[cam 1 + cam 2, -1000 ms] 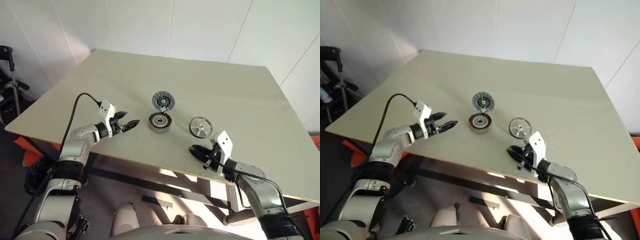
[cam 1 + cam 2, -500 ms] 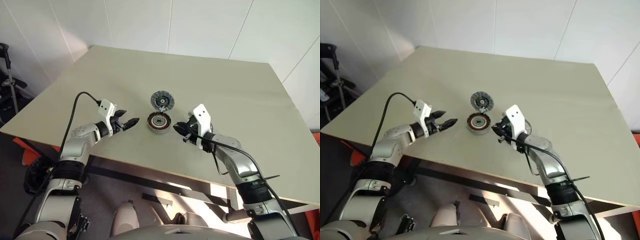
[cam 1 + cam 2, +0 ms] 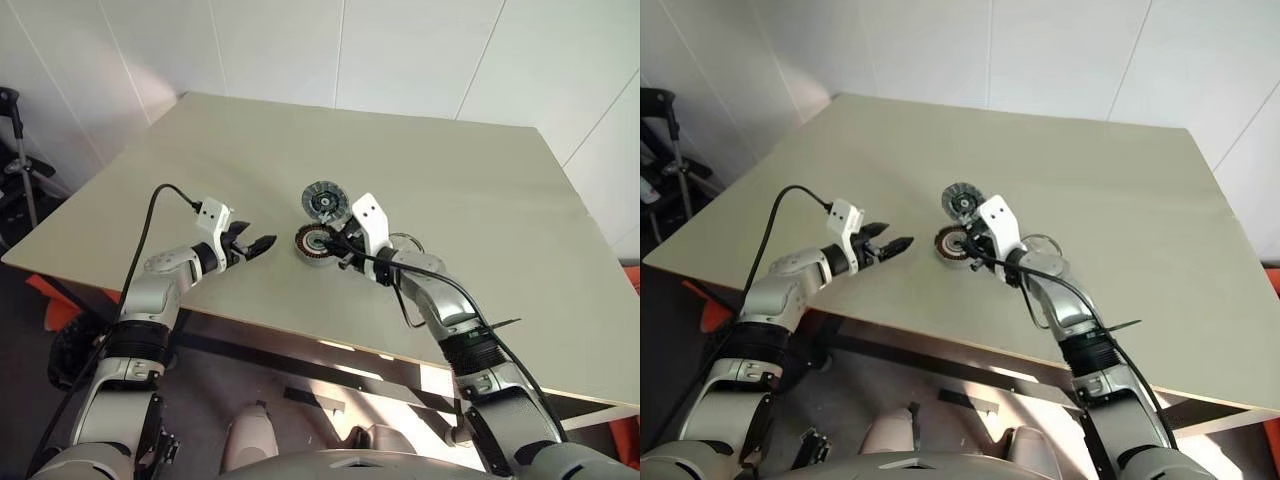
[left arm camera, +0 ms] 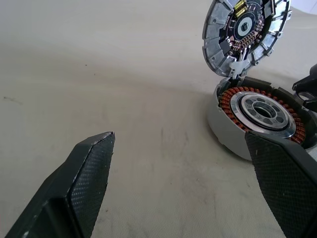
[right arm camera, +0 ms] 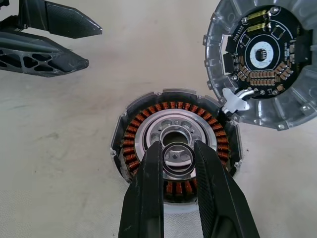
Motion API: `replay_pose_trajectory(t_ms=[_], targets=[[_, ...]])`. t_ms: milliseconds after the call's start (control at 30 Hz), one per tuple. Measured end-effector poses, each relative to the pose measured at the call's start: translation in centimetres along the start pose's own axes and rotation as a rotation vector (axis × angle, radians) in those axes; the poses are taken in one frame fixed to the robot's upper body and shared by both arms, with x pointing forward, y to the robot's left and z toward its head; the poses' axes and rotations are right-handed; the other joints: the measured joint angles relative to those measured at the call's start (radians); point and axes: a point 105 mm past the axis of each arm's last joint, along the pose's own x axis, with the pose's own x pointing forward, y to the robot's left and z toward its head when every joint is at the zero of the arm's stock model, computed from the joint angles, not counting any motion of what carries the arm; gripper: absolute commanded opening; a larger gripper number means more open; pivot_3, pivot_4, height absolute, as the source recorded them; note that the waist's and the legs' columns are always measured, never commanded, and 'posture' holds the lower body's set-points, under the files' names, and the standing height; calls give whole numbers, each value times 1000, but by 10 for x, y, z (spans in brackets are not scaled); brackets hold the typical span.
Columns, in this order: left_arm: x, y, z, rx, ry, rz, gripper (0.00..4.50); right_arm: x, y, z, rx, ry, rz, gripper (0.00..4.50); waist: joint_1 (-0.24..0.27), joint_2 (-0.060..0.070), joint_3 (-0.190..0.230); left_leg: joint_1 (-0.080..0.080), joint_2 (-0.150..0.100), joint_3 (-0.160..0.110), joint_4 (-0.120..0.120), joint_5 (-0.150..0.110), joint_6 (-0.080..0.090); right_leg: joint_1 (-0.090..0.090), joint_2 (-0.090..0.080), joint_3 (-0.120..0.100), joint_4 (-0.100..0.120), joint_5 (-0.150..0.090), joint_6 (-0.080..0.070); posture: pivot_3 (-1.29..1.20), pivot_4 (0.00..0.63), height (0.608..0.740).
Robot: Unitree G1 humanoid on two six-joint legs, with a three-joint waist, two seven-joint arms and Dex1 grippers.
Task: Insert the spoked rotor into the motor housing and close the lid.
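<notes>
Motor housing (image 3: 316, 241) near table's (image 3: 480, 190) front edge, lid just behind, spoked rotor right.

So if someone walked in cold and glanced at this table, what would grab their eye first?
Probably the right gripper, poised over the motor housing near the table's front edge, pinching a small metal ring just above the housing's silver centre. Next, the grey disc with a circuit board on its face, lying just behind and joined to the housing. The left gripper waits open, short of the housing.
</notes>
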Motion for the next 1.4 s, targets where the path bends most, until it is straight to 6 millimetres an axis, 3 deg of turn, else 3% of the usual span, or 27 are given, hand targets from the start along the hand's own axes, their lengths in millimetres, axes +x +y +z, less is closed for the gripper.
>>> replay_pose_trajectory(t_ms=[300, 833, 1400], targets=[[-1, -4, 3, 11, -8, -15, 4475, 20, 2, -1, -13, 15, 19, 575, -1, 0, 0, 0, 0, 0, 0, 0, 0, 0, 0, 0, 0, 0, 0, 0, 0, 740], [-5, -6, -2, 2, -2, -18, 4475, 26, -10, -3, -30, 21, 4, 575, -3, 0, 0, 0, 0, 0, 0, 0, 0, 0, 0, 0, 0, 0, 0, 0, 0, 740], [-6, -5, -1, 7, -2, -14, 4475, 29, -4, -3, -31, 13, 20, 575, -24, 0, 0, 0, 0, 0, 0, 0, 0, 0, 0, 0, 0, 0, 0, 0, 0, 740]])
